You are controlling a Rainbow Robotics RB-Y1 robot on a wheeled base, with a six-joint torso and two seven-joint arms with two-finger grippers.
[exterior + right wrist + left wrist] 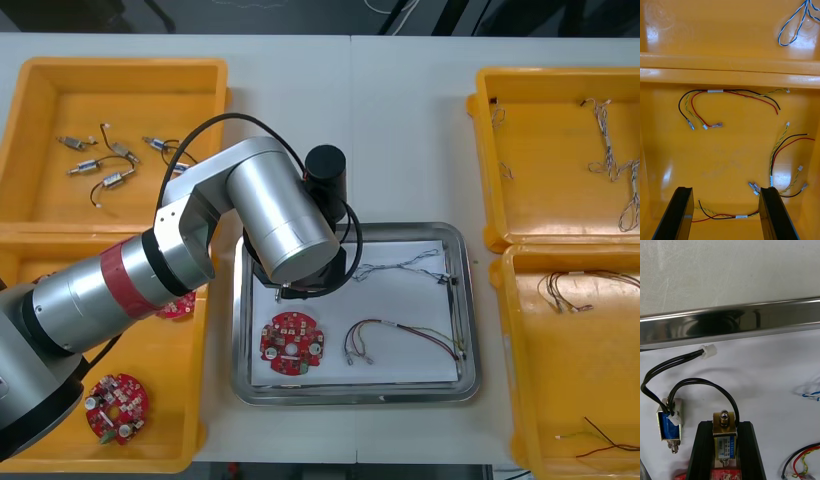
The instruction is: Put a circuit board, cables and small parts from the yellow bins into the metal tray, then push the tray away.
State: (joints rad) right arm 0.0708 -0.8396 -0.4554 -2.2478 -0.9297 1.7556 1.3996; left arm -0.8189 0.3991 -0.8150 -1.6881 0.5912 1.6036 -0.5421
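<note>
As its wrist view shows, left pincer (724,424) grips small metal part (724,438) over tray (730,320), right pincer (726,189) gaping above cables (715,91).

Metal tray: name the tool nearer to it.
Left. The left tool is over the metal tray, shut on a small metal part; the right tool stands open over a yellow bin of cables, off the tray.

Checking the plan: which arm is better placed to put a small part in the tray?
Left. The left pincer grips a small part over the tray; the right pincer is open over a bin.
</note>
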